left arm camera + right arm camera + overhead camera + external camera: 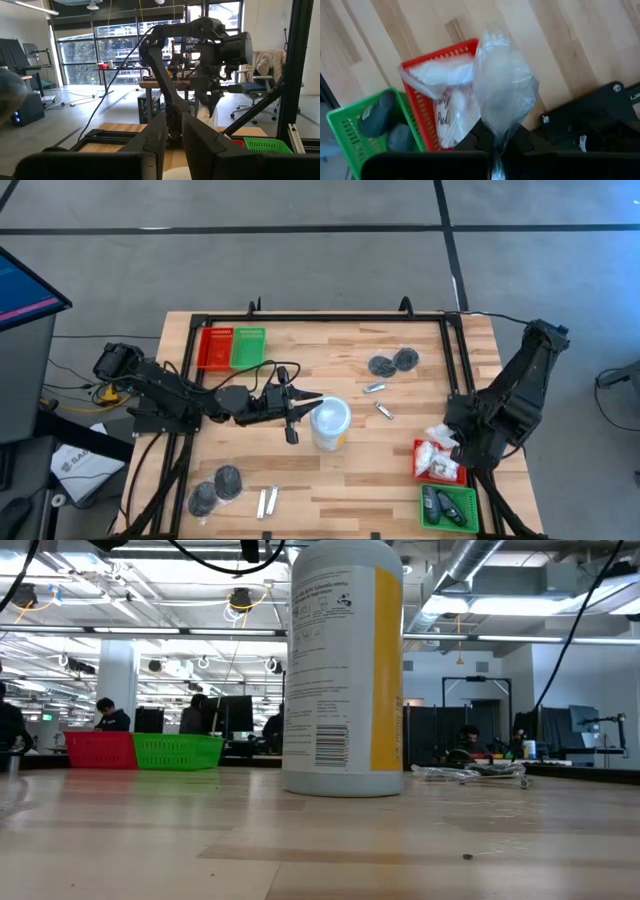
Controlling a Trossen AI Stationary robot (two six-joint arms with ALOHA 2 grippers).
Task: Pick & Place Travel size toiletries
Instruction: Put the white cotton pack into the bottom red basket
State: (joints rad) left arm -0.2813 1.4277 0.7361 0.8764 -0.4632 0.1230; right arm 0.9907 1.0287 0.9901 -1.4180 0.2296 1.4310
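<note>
The right gripper [495,150] has its jaws pressed together on the lower edge of a clear crinkly sachet [504,90], which it holds above the counter [330,480] beside the red tray [427,125] on that side. The pinch takes only a thin margin of film, so the sachet could slip free and land on the bare wood, or catch the tray's wall and hang half out. The red tray already looks heaped with white sachets [445,75], and one more could slide off the pile.

The left gripper [296,402] hangs high over mid-counter, just beside the white bottle [330,424]. Its jaws hold nothing. A careless swing down there would probably knock the bottle over.

Counted from the high view:
- two red trays
- two green trays [447,507]; the near one holds two dark pieces
- one bottle
- two dark discs [393,362] at the far side
- two more [217,486] at the near left edge
- two slim tubes [380,400] mid-counter, apart
- two tubes [266,501] side by side near the front

The sachets in the red tray are too bunched to count.
</note>
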